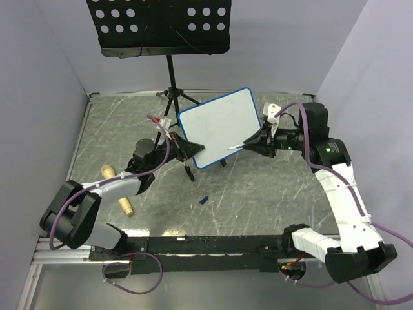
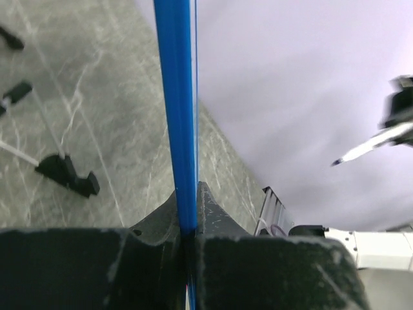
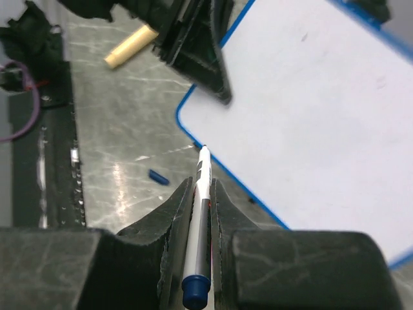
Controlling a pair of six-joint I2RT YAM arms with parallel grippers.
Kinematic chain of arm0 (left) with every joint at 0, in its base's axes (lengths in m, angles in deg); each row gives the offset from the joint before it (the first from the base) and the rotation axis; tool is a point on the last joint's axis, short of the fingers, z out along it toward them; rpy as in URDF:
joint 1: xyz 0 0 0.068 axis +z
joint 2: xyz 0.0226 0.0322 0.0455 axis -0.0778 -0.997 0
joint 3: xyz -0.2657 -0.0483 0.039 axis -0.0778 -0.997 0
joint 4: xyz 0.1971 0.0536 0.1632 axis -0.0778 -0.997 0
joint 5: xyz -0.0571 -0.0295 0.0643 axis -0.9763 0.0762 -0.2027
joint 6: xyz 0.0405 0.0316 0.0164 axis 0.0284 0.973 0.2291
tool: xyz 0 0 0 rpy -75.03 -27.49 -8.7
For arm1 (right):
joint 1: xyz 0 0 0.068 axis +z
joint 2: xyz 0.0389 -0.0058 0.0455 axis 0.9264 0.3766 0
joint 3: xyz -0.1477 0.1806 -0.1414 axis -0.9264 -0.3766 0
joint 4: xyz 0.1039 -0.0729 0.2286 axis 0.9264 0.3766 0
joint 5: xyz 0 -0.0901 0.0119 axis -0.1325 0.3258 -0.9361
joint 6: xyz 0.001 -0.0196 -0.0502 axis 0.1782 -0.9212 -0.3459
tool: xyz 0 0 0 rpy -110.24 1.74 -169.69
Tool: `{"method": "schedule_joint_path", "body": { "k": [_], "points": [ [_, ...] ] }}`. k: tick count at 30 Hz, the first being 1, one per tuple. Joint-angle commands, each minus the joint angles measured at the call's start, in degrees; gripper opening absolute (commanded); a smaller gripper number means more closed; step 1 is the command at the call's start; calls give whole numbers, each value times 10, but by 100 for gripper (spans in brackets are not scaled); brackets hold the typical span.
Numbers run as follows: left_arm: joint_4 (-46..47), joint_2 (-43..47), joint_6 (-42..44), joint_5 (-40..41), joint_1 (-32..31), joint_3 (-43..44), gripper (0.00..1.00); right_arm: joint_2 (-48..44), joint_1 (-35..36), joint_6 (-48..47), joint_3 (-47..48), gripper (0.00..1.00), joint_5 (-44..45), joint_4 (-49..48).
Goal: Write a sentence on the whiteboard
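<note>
the whiteboard point(image 1: 219, 126), a white face in a blue rounded frame, is held tilted in the air above the centre of the worktop point(image 1: 258, 200). the left claw point(image 1: 183, 143) is clamped on its frame at 8 o'clock. the right claw point(image 1: 258, 141), at 4 o'clock, pinches a marker point(image 1: 235, 148), its tip at the lower frame.

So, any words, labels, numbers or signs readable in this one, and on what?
None can be read.
The whiteboard: blank face in the top and right wrist views, only faint specks, no lettering.
The marker: a dark band on the barrel, no legible print.
</note>
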Motion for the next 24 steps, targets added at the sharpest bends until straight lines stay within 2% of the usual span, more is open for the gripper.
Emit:
{"method": "schedule_joint_path", "body": {
  "k": [1, 5, 8, 13, 17, 24],
  "points": [
    [-16, 42, -24, 79, -41, 44, 1, -8, 8, -17, 71, 0, 73, 44],
    [-39, 41, -38, 99, -72, 62, 1, -13, 11, -24, 96, 0, 86, 62],
    [-12, 33, -46, 85, -93, 66, 1, -41, 18, -25, 91, 0, 107, 44],
    [27, 20, -11, 57, -134, 76, 1, -111, 19, -19, 22, 0, 141, -16],
    [74, 6, -4, 22, -142, 64, 1, -155, 19, 7, -14, 0, 157, -79],
    [49, 0, 7, 27, -162, 70, 1, -196, 31, 27, -65, 0, 203, -138]
  ]
}}
